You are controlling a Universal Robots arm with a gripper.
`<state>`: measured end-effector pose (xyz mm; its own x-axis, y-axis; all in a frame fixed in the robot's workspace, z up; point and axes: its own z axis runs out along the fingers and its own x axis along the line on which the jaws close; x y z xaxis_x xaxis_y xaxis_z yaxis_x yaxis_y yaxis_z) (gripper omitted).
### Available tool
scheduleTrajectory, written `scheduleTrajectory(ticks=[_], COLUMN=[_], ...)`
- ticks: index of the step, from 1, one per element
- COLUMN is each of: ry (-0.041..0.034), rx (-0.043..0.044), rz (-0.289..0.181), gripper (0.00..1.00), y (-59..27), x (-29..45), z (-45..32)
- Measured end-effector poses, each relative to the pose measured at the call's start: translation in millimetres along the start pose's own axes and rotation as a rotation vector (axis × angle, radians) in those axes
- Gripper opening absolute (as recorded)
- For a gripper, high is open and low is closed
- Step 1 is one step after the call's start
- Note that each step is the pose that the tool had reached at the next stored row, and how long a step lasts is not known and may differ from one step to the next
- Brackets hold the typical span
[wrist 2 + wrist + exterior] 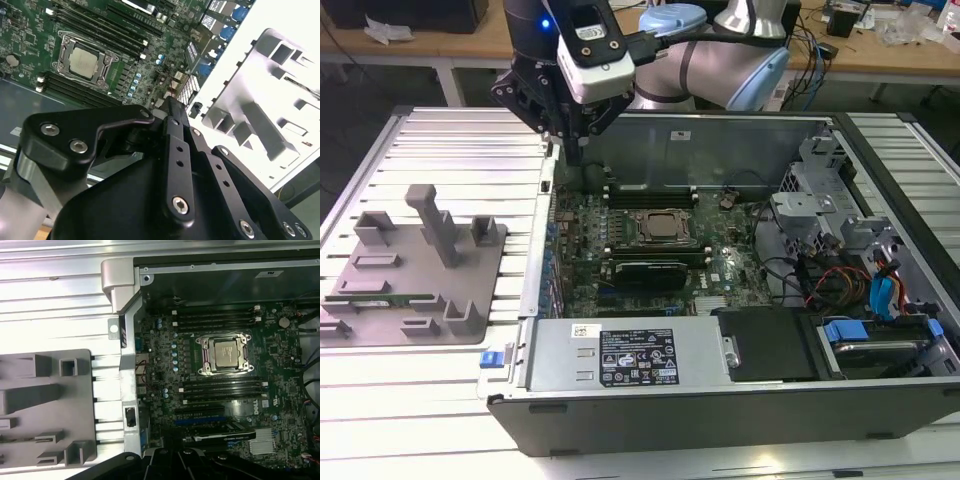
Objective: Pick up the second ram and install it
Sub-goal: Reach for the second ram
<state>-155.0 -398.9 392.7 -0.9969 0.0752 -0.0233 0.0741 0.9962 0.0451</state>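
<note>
The second ram [382, 299] is a thin green stick standing on its long edge in the grey holder block [420, 270] on the ribbed table, at the exterior view's left. My gripper [568, 150] hangs over the far left corner of the open computer case [720, 130], between the holder and the motherboard. It looks shut with nothing in it. Its black links converge to a tip in both wrist views [170, 107] [175, 454]. Below it lie the processor socket [224, 354] and the long black memory slots [222, 389] on either side of the socket.
The holder's upright posts [438, 222] rise at the exterior view's left. The case's metal side wall [129, 390] separates the holder from the motherboard. A power supply [630, 355] fills the case's near side. Cables and drive cages [830, 275] crowd the right.
</note>
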Motion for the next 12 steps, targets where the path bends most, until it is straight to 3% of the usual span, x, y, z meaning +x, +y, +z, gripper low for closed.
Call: scheduleTrajectory(ticks=[12], ry=[0.0000], rx=[0.0000], rz=[0.000], gripper=[0.08], y=[-1.4], x=[18.5], z=[-0.4])
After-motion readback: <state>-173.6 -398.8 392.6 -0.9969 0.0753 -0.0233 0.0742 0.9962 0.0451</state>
